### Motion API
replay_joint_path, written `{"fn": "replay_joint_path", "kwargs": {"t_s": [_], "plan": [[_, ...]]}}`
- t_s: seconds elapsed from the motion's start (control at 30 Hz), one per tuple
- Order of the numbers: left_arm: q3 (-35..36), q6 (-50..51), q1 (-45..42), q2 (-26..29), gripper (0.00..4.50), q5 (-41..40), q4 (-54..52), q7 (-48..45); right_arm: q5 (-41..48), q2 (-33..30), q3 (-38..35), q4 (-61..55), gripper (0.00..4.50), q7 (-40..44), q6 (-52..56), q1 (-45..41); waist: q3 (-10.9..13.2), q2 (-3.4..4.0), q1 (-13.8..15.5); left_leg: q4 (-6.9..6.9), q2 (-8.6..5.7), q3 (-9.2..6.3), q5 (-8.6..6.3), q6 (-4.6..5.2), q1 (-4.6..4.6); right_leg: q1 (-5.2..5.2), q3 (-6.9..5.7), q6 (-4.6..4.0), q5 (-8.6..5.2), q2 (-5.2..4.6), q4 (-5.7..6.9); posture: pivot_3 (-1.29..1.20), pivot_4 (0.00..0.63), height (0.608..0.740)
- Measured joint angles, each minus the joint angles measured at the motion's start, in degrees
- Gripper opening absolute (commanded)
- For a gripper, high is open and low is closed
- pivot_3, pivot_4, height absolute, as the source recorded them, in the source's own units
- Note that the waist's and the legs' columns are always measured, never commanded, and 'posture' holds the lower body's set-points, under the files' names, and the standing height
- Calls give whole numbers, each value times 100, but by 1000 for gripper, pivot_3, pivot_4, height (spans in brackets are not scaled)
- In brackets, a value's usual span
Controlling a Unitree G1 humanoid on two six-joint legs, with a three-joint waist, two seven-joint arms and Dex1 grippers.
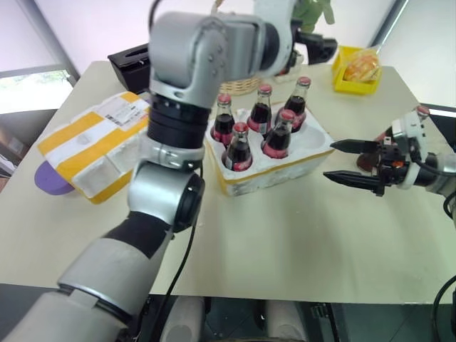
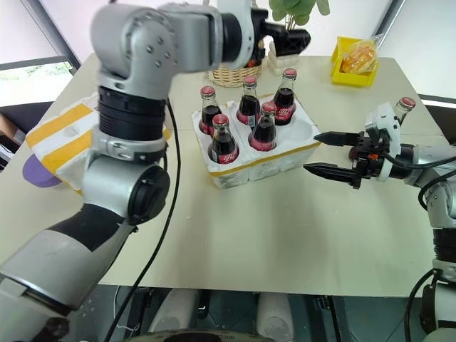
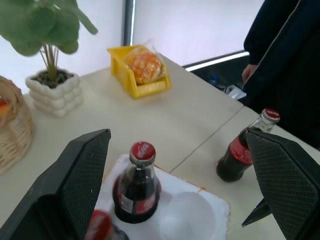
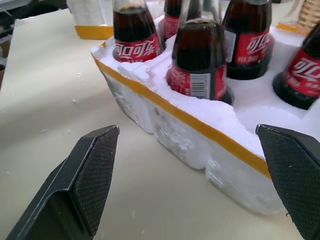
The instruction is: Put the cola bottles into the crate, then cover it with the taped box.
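My right gripper (image 2: pixel 329 154) stands open and empty just beside the crate (image 2: pixel 299 148), which holds five cola bottles (image 2: pixel 223 140) with the sixth bottle (image 2: pixel 401 107) behind it on the table, and further my left gripper (image 3: pixel 175 185) is open above the crate, the taped box (image 1: pixel 96 146) lying left.
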Motion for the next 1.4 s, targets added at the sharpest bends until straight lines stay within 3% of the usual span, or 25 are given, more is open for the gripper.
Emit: {"fn": "replay_joint_path", "kwargs": {"t_s": [0.2, 0.4, 0.57, 0.73, 1.03, 1.4], "plan": [[310, -144, 134, 1082, 4479, -621, -99, -1269, -107, -117, -16, 318, 4500, 57, -109, -212, -1, 5, -79, -4, 0, -1, 6, -9, 1, 0, 1, -11, 6, 0, 2, 0, 150, 740], [360, -452, 1647, 3299, 4479, -1387, -652, -4000, -165, -459, -279, 546, 4500, 50, -128, -104, 0, 12, -192, -19, 16, 2, 6, -9, 17, -6, 15, -24, 11, 20, 13, 0, 150, 740], [283, -552, 2562, 4219, 4479, -1786, -1246, -5225, -180, -565, -558, 549, 4500, -30, -116, 189, 2, 9, -89, -6, 15, 1, 6, -10, 17, 9, 17, -28, 15, 18, 4, 0, 150, 740], [451, -693, 3467, 4553, 4479, -2010, -1615, -5545, -280, -680, -896, 898, 4500, -243, -104, 602, 2, 8, -77, -2, 17, 0, 8, -12, 20, 11, 17, -33, 18, 19, 5, 0, 150, 740], [681, -1494, 4663, 4621, 4479, -2089, -2254, -5525, -551, -639, -1155, 1807, 4500, -884, -379, 668, 1, 9, -112, -7, 30, 9, 9, -12, 37, 12, 31, -43, 22, 35, 10, 0, 150, 740], [837, -1481, 4808, 4566, 4479, -2443, -2856, -4869, -977, 80, -835, 3345, 4500, -1880, -523, -630, 1, 8, -126, -16, 35, 49, 9, -11, 75, 22, 82, -48, 26, 47, 10, 0, 150, 740]]}}
